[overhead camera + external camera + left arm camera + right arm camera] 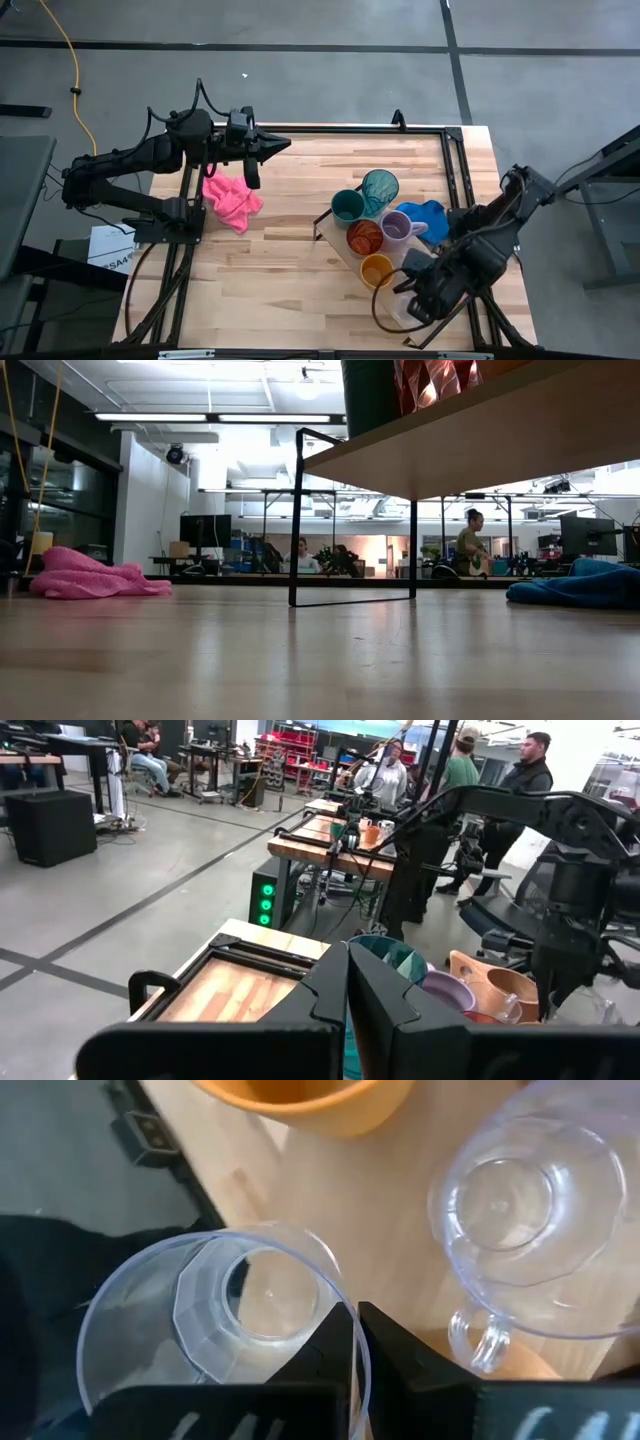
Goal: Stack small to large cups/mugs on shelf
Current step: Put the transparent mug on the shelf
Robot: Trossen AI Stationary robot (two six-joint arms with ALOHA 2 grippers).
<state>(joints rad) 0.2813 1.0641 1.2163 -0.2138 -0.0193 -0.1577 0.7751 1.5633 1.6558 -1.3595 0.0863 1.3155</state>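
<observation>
The shelf (338, 247) is a light-wood board on a black frame, standing on the table's right half. On it stand a green cup (347, 207), a teal tumbler (379, 189), a purple mug (397, 226), an orange mug (365, 238) and a yellow mug (377, 270). A clear handled mug (520, 1230) stands on the board next to a clear glass (215, 1320). My right gripper (355, 1325) is over the shelf's near end, shut on that glass. My left gripper (272, 147) hovers shut above the table's far left part, beyond the pink cloth (232, 200). My right gripper pinches the clear glass by its rim (345, 1305), the wall running between the two fingers, one finger inside the glass and one outside. The fingers come from above, pointing down into its open mouth. Whether its base rests on the board, I cannot tell.
A blue cloth (428, 214) lies on the table to the right of the shelf, beside the purple mug. In the low view the shelf board (470, 445) hangs overhead on thin black legs (297, 520). Bare tabletop stretches across the middle and near left. People stand in the room beyond.
</observation>
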